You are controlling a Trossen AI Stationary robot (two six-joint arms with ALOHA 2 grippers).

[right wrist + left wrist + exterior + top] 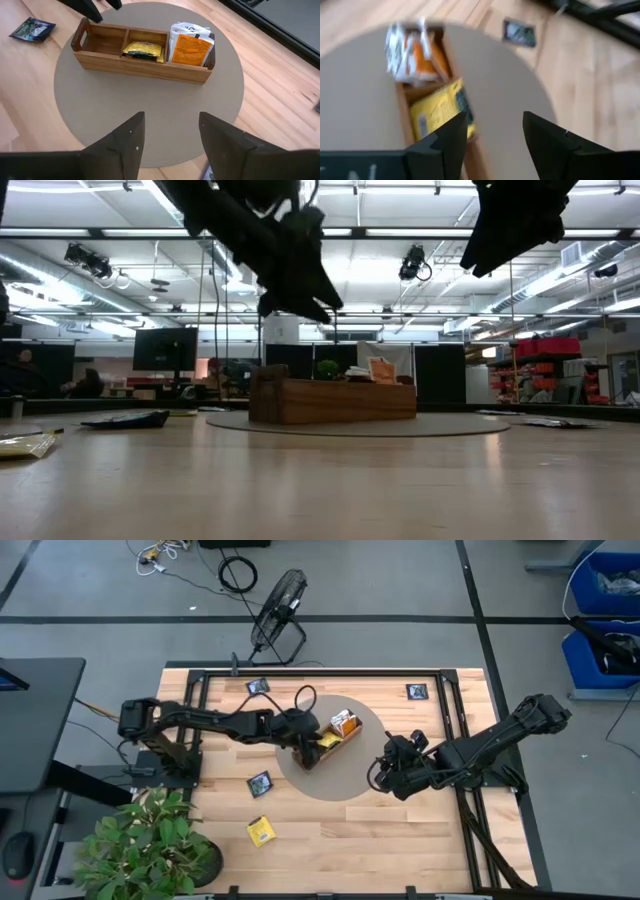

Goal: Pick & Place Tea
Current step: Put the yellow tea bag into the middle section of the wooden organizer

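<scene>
- Lying nearest the lower edge of the high view, a yellow square tea packet (261,831) rests on the pale wooden table (400,840), beside a green potted plant (150,845) at lower left.
- A dark navy packet (260,783) lies slightly higher, left of the round grey mat (340,782) at the table's centre.
- On the mat sits the brown wooden three-compartment tray (142,67). In the right wrist view, its middle compartment holds a flat yellow packet (143,50), one end compartment holds upright orange-and-white packets (189,45), and the other end compartment shows bare wood.
- The left gripper (492,132) hangs above the tray, over the yellow packet; its dark fingers stand apart with nothing between them.
- The right gripper (170,130) hovers over the mat's right side, facing the tray, its fingers spread and holding nothing.
- Farther up the frame, two more dark navy packets lie near the table's top edge, one at upper left (258,686) and one at upper right (417,692).
- Beyond the table, a black floor fan (278,615) stands on the grey floor.
</scene>
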